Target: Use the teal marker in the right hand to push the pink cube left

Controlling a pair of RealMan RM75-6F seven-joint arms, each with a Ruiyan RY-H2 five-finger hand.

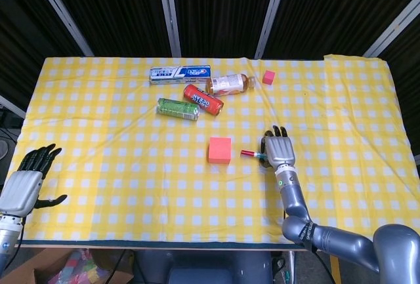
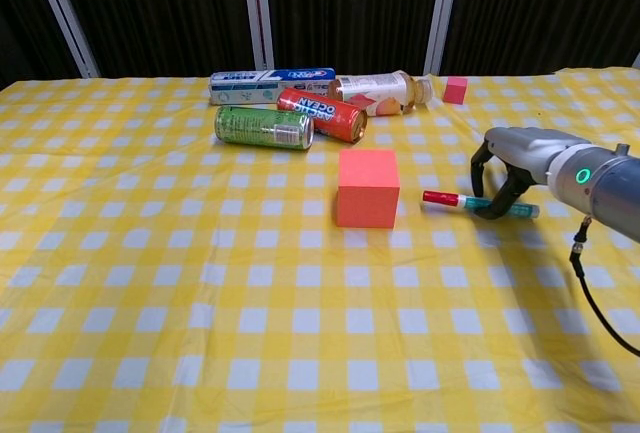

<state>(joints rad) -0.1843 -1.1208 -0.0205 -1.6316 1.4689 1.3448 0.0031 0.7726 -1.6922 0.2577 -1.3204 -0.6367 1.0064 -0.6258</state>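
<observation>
Right hand (image 2: pixel 515 168) arched palm-down, fingers (image 2: pixel 492 203) curled on teal marker (image 2: pixel 478 203), near pink cube (image 2: pixel 368 187)

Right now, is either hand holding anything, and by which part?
The right hand grips the teal marker around its barrel, red cap end toward the pink cube. The left hand holds nothing.

Desk cloth (image 2: pixel 150 333): yellow-and-white check. Pink cube (image 2: pixel 367 187). Teal marker (image 2: pixel 478 204), red cap. Green can (image 2: pixel 263 127); red can (image 2: pixel 322 115). Right hand (image 2: pixel 508 168): grey.
</observation>
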